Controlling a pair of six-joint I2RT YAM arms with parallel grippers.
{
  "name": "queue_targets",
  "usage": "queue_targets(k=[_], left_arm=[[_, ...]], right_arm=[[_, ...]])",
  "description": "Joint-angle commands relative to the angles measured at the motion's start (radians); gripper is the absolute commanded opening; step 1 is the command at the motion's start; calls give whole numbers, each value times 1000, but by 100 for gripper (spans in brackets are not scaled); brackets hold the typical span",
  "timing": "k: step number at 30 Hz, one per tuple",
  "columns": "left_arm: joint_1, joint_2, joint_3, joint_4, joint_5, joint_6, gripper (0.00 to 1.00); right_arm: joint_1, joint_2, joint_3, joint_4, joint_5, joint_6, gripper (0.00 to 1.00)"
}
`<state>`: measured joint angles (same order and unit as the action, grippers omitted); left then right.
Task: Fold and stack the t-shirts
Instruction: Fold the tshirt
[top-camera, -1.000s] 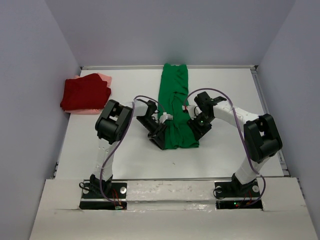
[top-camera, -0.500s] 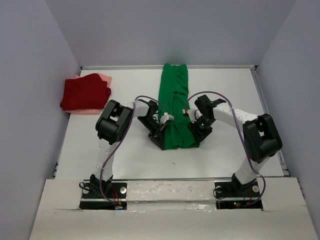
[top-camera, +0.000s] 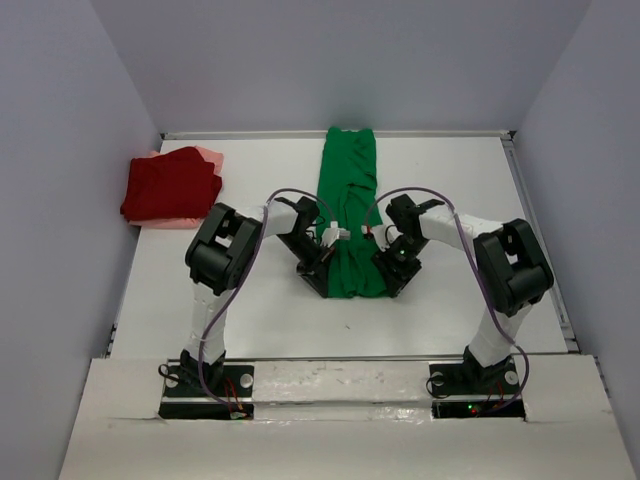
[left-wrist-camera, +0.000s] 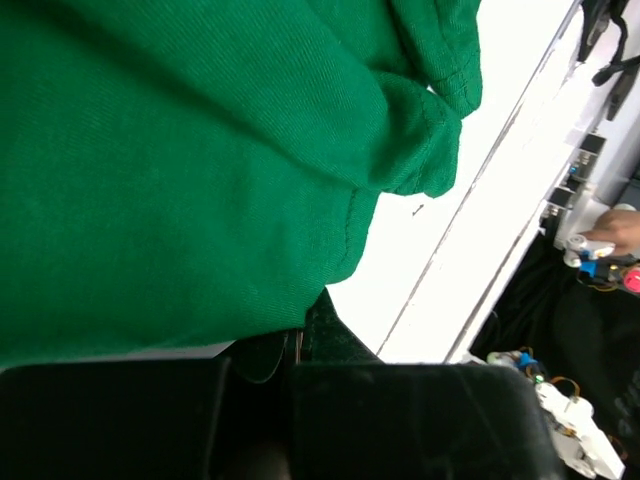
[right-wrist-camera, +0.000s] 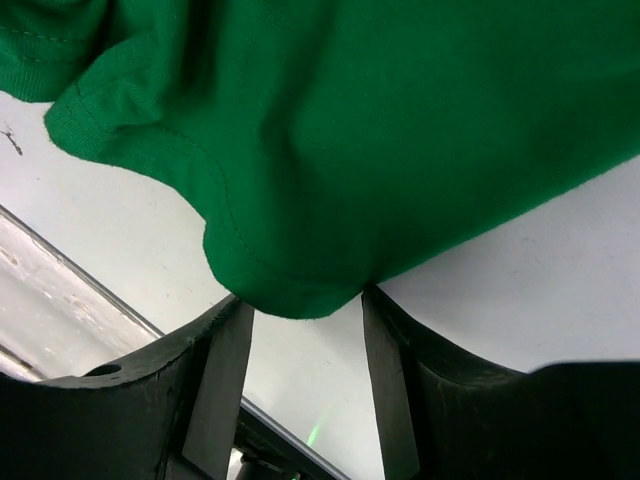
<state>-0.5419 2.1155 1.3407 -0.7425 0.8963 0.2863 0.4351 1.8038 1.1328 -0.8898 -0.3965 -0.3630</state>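
**Top view.** The green shirt (top-camera: 348, 200) lies as a long narrow strip down the middle of the surface (top-camera: 460, 180), running from the far edge toward the arms. A second ago both hands stood already at its near corners. They have hardly moved since, and the left hand (top-camera: 322, 270) now sits on the shirt's near left corner and the right hand (top-camera: 392, 268) on its near right corner. The red shirt (top-camera: 172, 185) is well to the left of the green one, folded on top of the pink shirt (top-camera: 208, 156). Two shirts look done, so I judge the green one to be the last, with this reach being the grasp for its lengthwise fold.

**Left wrist.** The green shirt (left-wrist-camera: 150, 150) fills the view. Its hem dips to the left hand (left-wrist-camera: 265, 350), whose fingers stand close together. I cannot tell whether they pinch the cloth.

**Right wrist.** The right hand (right-wrist-camera: 305, 305) is half open. The corner of the green shirt (right-wrist-camera: 400, 120) hangs between its fingers (right-wrist-camera: 225, 380), but nothing is gripped yet.
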Motion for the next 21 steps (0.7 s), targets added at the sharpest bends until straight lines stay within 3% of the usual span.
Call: queue_targets(k=[1, 4, 8, 9, 21], left_arm=[[2, -45, -37, 94, -165, 51, 0], [3, -60, -40, 97, -171, 51, 0], [3, -72, -31, 91, -175, 53, 0], [3, -75, -31, 91, -177, 54, 0], [5, -193, -8, 42, -117, 100, 0]], right_arm=[[4, 28, 5, 22, -21, -24, 54], [4, 35, -1, 31, -22, -24, 51], [4, 40, -4, 35, -10, -19, 15], [4, 40, -4, 35, -1, -17, 0], [4, -67, 45, -70, 24, -33, 0]])
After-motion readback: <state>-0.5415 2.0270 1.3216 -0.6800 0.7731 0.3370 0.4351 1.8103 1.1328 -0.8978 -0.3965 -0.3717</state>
